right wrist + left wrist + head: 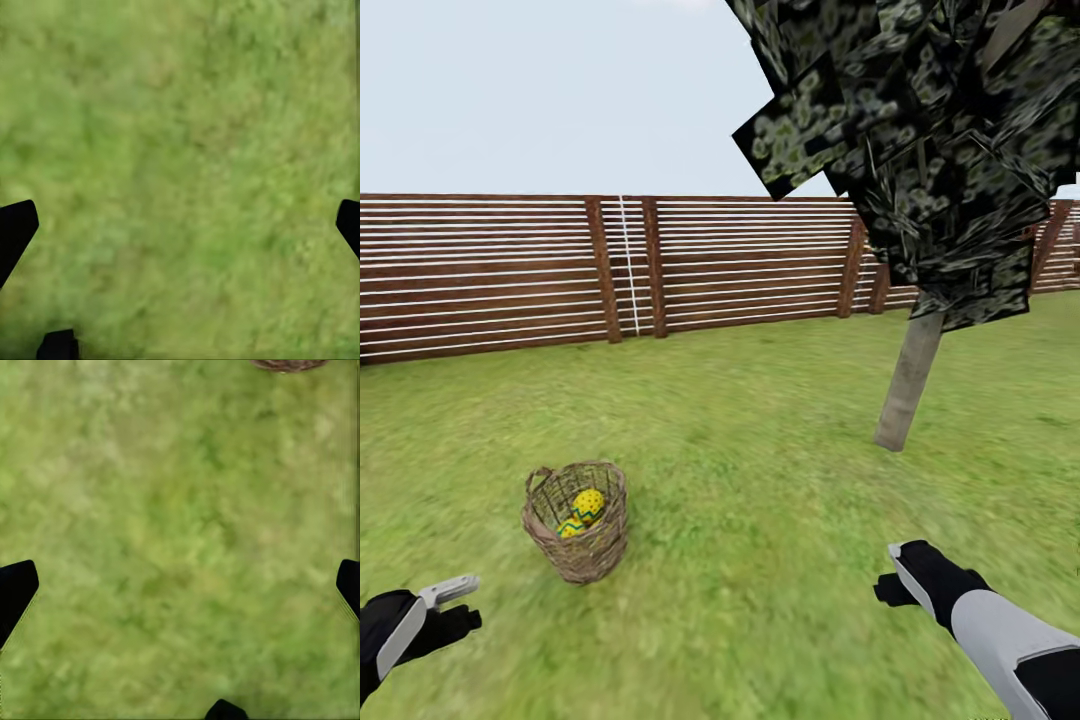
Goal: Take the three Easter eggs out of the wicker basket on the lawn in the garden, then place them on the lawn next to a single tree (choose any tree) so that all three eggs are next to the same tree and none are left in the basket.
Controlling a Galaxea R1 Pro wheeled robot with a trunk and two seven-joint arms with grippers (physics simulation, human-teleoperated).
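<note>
Head view: approach step; wicker basket holding Easter eggs. Both end effectors spread, empty. Next: reach left end effector into basket.

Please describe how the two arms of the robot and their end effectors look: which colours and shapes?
Left end effector: black wrist block, light grey finger. Right end effector: black, with a pale grey edge, on a rounded light grey forearm ending in a black band. Both wrist views show black fingertips.

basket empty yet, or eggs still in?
Not empty. The basket stands upright on the lawn, eggs showing inside: one dotted, at least one zigzag. A third: cannot tell.
</note>
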